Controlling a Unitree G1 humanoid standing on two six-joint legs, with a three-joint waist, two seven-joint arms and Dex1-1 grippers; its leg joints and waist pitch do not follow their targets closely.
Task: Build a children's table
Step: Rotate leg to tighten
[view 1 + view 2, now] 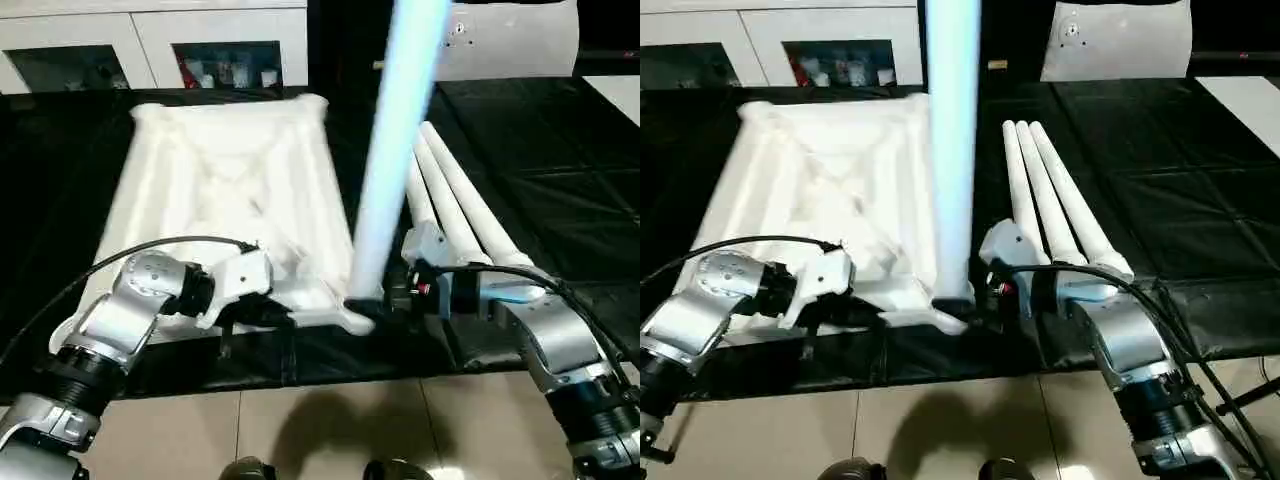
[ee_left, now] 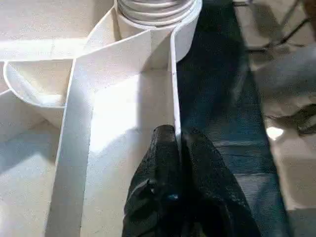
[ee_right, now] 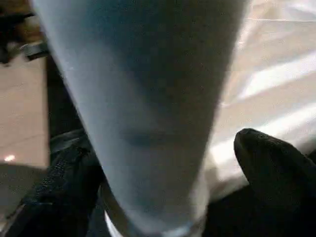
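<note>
I keep my left gripper (image 2: 174, 148) pinched shut on a thin rib wall of the white plastic square table top (image 1: 215, 190), upside down on the black mat (image 1: 1160, 190), to steady it. My right gripper (image 3: 163, 163) stands wide around the upright round white leg (image 1: 395, 150) in the near corner socket (image 2: 155, 17); three spare legs (image 1: 1055, 195) lie beside.

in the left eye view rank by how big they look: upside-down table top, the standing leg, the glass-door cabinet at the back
1. Table top: largest in this view.
2. Cabinet: second here, though it is far off and cut by the picture's edge, so its true size is unsure.
3. Standing leg: long, but smallest here, though it is near the camera, which inflates it.
</note>
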